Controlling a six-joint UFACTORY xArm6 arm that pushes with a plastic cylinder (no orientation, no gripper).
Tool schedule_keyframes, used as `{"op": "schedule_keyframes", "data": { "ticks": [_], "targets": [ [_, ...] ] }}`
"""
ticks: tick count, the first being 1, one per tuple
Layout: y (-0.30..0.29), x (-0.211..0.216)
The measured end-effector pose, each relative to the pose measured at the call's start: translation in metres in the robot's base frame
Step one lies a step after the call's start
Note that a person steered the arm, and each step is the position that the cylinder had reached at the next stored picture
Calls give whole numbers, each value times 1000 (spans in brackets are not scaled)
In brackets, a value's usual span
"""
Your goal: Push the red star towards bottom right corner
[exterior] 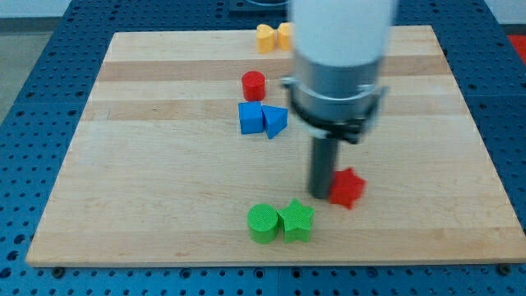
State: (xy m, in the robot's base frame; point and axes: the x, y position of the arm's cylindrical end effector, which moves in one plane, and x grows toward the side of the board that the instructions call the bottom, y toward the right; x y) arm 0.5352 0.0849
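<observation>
The red star lies on the wooden board, right of centre and toward the view's bottom. My tip rests on the board right against the star's left side. The dark rod rises from it into the large white and grey arm body, which hides part of the board behind it.
A green cylinder and a green star sit side by side just below and left of my tip. A blue cube and a blue triangular block lie up left, a red cylinder above them. Two yellow blocks lie at the top edge.
</observation>
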Motion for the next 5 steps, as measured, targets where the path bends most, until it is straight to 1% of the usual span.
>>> {"op": "schedule_keyframes", "data": {
  "ticks": [1, 2, 3, 4, 5],
  "targets": [
    [31, 0],
    [10, -15],
    [16, -36],
    [44, -21],
    [68, 8]
  ]
}}
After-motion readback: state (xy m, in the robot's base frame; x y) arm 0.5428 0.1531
